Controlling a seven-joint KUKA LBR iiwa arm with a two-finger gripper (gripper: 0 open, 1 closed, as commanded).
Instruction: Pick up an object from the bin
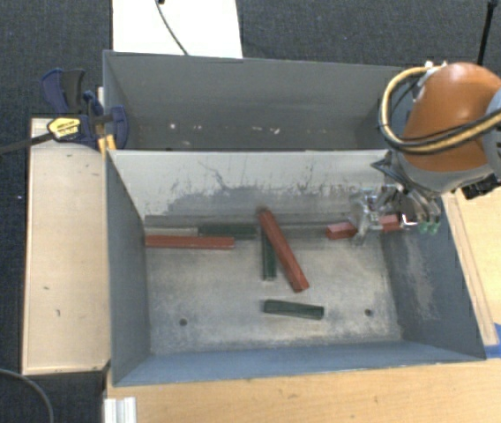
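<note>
Tool (372, 221) sits over a short red bar (340, 231), on the arm's side of the slanted red stick (283, 252). Bar ends show on either side of it. Clamped or not: cannot tell. Probably picked because it lies alone, while that stick overlaps a green stick (268, 263).

Setting, seen from above. A dark charcoal carpet floor (21, 25) with a fine speckled weave fills the field from 7 o'clock round to 2 o'clock, surrounding the grey metal bin (233, 104) at centre. A black cable (3, 146) crosses the carpet at 9 o'clock; a thinner black cable (170, 26) descends at 12 o'clock toward the bin's back rim. Illumination is even and diffuse, with soft shading under the bin's walls.
</note>
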